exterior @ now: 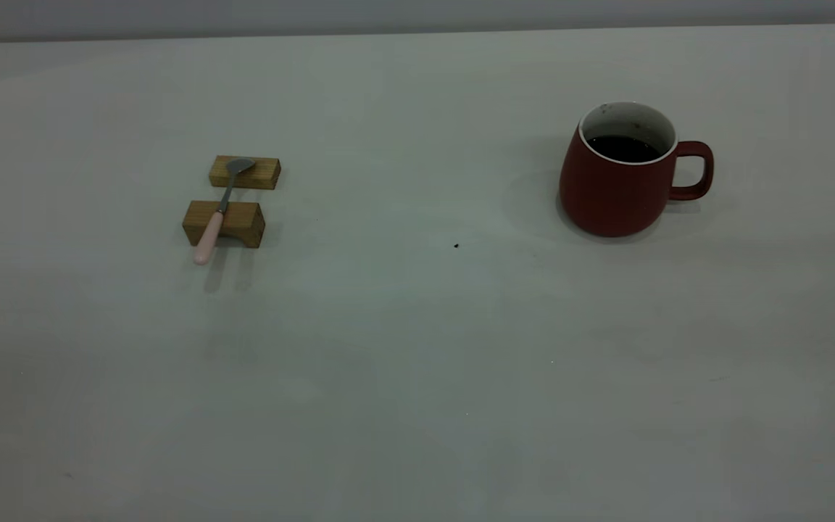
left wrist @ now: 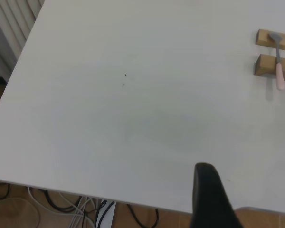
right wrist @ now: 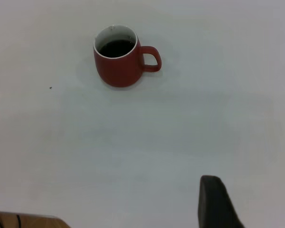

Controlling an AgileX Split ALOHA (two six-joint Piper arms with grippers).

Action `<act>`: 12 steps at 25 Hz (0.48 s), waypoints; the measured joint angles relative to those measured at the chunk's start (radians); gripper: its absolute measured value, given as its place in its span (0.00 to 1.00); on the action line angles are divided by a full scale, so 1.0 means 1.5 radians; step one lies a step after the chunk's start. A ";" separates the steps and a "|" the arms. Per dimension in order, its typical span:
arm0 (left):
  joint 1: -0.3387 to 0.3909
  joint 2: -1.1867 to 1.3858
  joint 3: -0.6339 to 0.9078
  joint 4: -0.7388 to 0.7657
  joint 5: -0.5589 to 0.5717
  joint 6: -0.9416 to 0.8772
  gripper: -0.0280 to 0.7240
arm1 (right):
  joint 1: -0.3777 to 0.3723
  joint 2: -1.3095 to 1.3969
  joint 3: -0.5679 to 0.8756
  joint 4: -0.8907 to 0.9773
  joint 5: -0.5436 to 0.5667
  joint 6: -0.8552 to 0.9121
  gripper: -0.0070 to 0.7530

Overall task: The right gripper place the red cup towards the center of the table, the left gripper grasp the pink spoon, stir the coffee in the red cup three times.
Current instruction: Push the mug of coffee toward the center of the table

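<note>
The red cup (exterior: 617,181) stands upright at the table's (exterior: 417,362) right side, handle pointing right, with dark coffee (exterior: 624,148) inside; the right wrist view also holds the cup (right wrist: 118,66). The pink spoon (exterior: 218,210) lies across two wooden blocks at the left, bowl on the far block, pink handle overhanging the near one. It also shows in the left wrist view as the spoon (left wrist: 278,61). Neither arm appears in the exterior view. My left gripper (left wrist: 249,183) hangs open near the table edge, far from the spoon. My right gripper (right wrist: 251,183) is open, well short of the cup.
The far wooden block (exterior: 245,172) and the near wooden block (exterior: 224,223) hold the spoon off the table. A tiny dark speck (exterior: 456,246) marks the middle. Cables (left wrist: 85,209) lie on the floor past the table edge in the left wrist view.
</note>
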 joint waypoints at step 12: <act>0.000 0.000 0.000 0.000 0.000 0.000 0.68 | 0.000 0.000 0.000 0.014 0.000 0.000 0.54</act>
